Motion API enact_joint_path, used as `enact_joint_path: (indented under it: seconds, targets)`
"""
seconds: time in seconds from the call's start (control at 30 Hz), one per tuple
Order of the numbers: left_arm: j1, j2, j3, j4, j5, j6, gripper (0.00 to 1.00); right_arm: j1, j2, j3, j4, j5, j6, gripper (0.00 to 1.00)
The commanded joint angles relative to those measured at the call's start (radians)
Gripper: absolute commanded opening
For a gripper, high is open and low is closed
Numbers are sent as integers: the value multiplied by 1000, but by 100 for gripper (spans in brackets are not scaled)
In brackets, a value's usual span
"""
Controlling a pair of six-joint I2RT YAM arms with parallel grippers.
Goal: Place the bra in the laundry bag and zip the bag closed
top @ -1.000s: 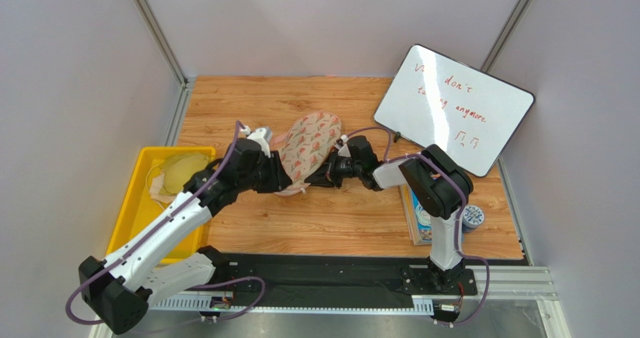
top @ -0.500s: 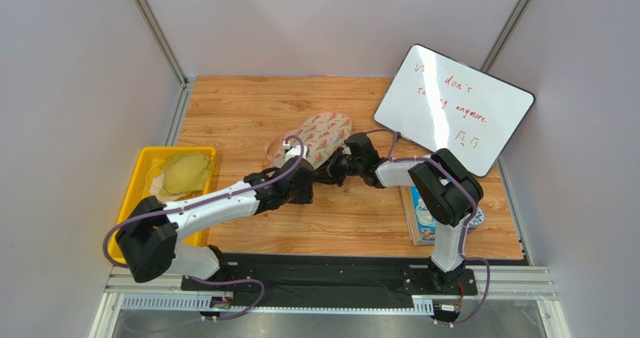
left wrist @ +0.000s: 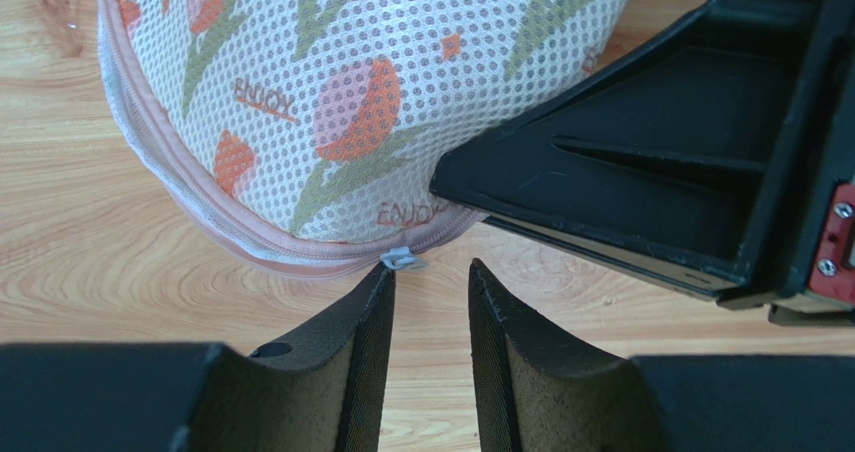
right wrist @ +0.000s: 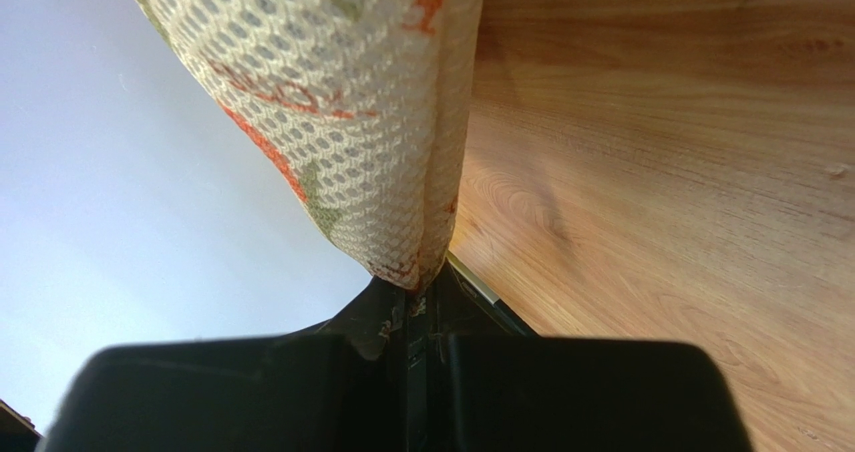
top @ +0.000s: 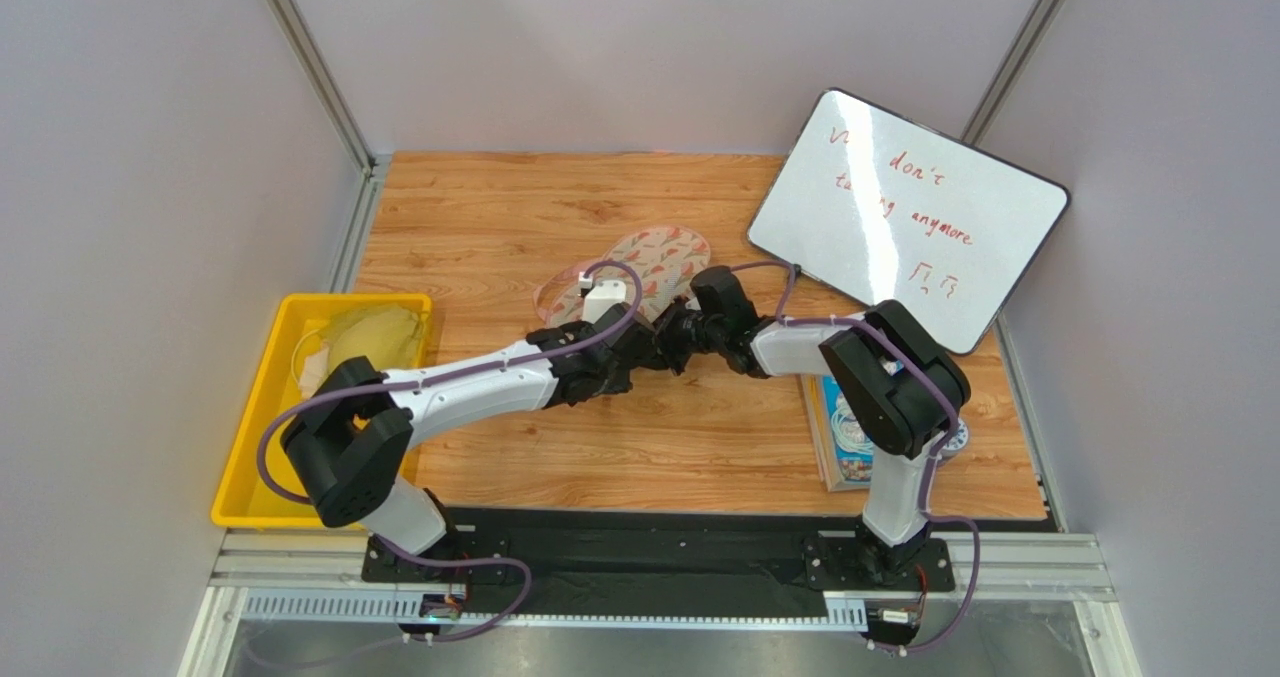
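Left wrist: left gripper (left wrist: 432, 269) parted at laundry bag (left wrist: 331, 101) rim; right gripper (right wrist: 413, 307) pinches it.

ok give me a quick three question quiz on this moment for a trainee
1. True or false: the right gripper is shut on the laundry bag.
2. What small metal part lies just off the open left gripper?
3. In the top view, the yellow bin sits: a) left of the bag, b) right of it, c) behind it.
Key: 1 true; 2 the zipper pull; 3 a.
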Motion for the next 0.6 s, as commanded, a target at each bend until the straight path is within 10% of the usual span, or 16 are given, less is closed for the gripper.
enact_joint_path:
  seconds: [0.0, 0.57]
  targets:
    - [-1, 27, 62, -38, -58, -27, 38, 12, -41, 1, 18, -1, 37, 0]
    - [8, 70, 132, -160, -180, -82, 6, 21, -45, -34, 46, -21, 61, 0]
